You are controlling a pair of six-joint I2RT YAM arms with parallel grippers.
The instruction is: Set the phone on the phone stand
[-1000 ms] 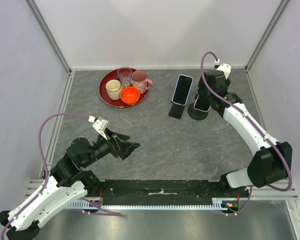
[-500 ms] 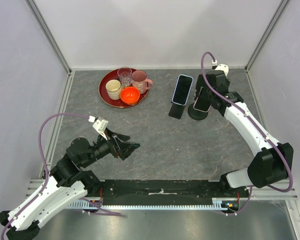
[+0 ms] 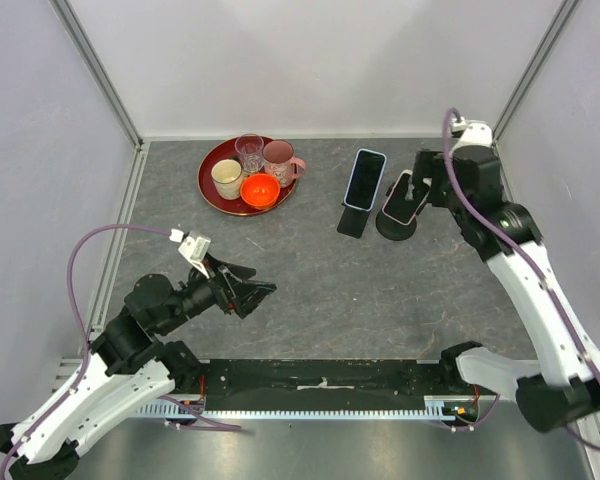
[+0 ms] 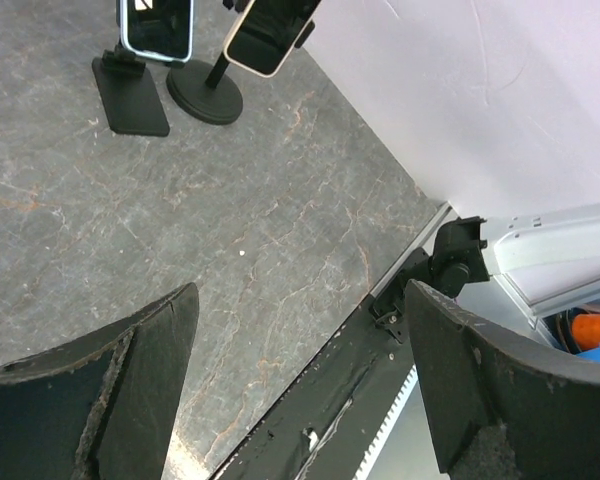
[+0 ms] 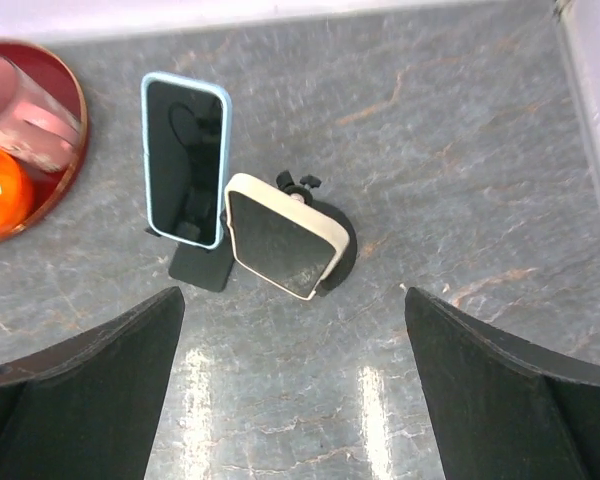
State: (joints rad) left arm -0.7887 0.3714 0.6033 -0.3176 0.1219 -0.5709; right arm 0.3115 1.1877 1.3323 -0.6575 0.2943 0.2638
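Our right claw (image 5: 295,385) has just opened wide and pulled back empty, leaving the cream phone (image 5: 280,250) leaning on its round stand (image 5: 344,246); placement looks done. Our left claw (image 4: 300,385) gapes empty.

Robotics lab test cell, white panel walls (image 3: 310,60), aluminium corner posts (image 3: 96,70), grey marbled tabletop (image 3: 320,280), black mounting rail (image 3: 320,380) at near edge.

Left arm (image 3: 90,385): folded low at near left, forearm angled right. Left gripper (image 3: 248,296): jaws spread wide, tips pointing right. Right arm (image 3: 535,290): stretched from near-right base toward far right, wrist raised. Right gripper (image 3: 427,183): jaws spread wide, fingers (image 5: 80,390) at opposite edges of wrist view.
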